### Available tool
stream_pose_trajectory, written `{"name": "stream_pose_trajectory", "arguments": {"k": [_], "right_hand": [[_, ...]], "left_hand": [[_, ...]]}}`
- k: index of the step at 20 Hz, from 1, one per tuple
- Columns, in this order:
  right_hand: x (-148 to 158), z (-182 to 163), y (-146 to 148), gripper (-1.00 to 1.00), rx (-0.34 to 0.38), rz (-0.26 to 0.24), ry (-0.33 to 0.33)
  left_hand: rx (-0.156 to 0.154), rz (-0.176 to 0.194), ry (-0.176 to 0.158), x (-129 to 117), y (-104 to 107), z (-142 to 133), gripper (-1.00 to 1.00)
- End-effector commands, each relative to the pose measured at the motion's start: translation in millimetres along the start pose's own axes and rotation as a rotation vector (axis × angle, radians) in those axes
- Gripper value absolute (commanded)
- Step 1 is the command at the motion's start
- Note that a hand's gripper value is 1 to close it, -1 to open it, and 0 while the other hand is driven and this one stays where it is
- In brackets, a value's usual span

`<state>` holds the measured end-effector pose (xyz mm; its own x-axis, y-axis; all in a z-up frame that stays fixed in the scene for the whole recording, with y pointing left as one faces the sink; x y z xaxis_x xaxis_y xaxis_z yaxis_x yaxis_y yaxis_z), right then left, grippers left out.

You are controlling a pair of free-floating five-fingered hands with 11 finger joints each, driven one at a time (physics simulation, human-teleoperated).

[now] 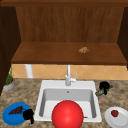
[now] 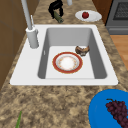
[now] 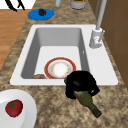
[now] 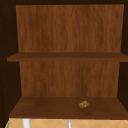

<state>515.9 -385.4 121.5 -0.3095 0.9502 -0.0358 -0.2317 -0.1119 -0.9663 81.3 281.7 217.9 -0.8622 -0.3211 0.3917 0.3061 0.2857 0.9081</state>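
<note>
A plate (image 2: 67,62) lies in the sink (image 2: 25,67); the bottle (image 3: 86,101) is in the right hand at the sink's right edge, grapes (image 1: 15,110) to the left.

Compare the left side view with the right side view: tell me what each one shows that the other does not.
Left side view: purple grapes lying recognisably on the round blue plate.

Right side view: a potted plant beyond the sink and the left hand off the counter's edge.

Both: the red-rimmed plate in the white sink, the tomato on a white plate, the right hand curled round the green glass bottle.
</note>
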Motion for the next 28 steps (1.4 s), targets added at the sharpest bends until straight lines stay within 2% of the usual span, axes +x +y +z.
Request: {"name": "stream_pose_trajectory", "arguments": {"k": [1,6,14,19,24,28], "right_hand": [[15,12,-30,1.00,-0.009,-0.020,0.018],[34,42,-53,1.00,-0.012,-0.046,0.027],[75,77,-70,1.00,-0.032,-0.076,0.007],[106,104,-84,1.00,-0.030,-0.024,0.007],[135,115,-88,1.00,-0.026,-0.082,-0.008],[155,120,-91,1.00,-0.010,-0.100,-0.013]], "left_hand": [[0.000,0.000,0.000,0,0,0,0.00],[0.000,0.000,0.000,0,0,0,0.00],[0.000,0.000,0.000,0,0,0,0.00],[0.000,0.000,0.000,0,0,0,0.00],[0.000,0.000,0.000,0,0,0,0.00],[0.000,0.000,0.000,0,0,0,0.00]]}}
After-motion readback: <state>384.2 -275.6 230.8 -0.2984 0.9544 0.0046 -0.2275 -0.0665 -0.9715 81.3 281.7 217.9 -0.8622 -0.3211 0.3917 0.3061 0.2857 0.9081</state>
